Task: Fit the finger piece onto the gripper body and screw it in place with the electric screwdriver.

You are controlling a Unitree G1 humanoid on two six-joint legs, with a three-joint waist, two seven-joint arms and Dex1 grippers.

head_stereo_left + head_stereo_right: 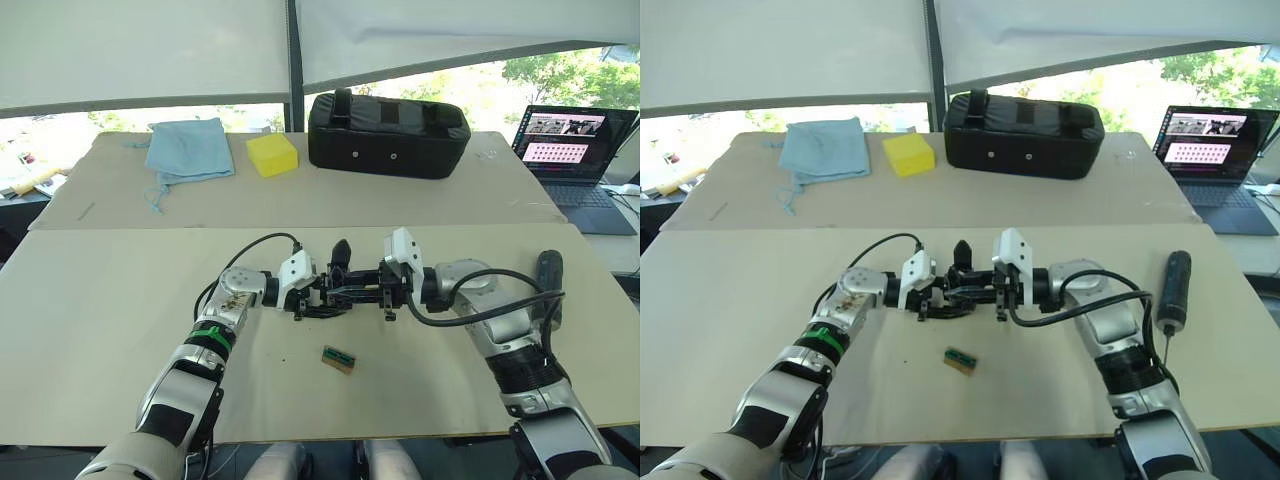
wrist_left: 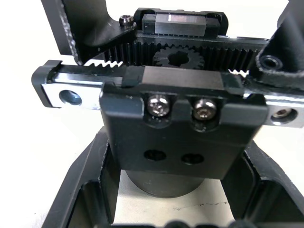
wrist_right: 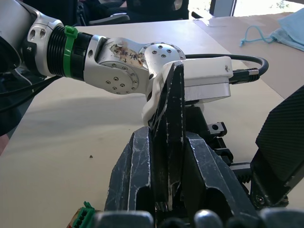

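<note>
A pale beige table (image 1: 100,330) stands under white blinds with sunlit trees beyond the glass; at its far side lie a blue cloth (image 1: 188,148), a yellow block (image 1: 272,155) and a large black case (image 1: 388,133), with an open laptop (image 1: 572,150) off to the right. At the table's middle the two arms meet over the gripper body (image 1: 335,290), whose upright pointed finger rises between them. The left gripper (image 1: 312,298) closes around the body's round base from the left, as its wrist view shows, along with the toothed rack, gear and two screw heads. The right gripper (image 3: 167,190) is clamped on the finger piece (image 3: 170,137), held upright right beside the body; the head views show this piece between the grippers. The electric screwdriver (image 1: 1174,290) lies well apart on the table by the right forearm. A small green-and-brown block (image 1: 338,359) lies near, just in front of the grippers.
</note>
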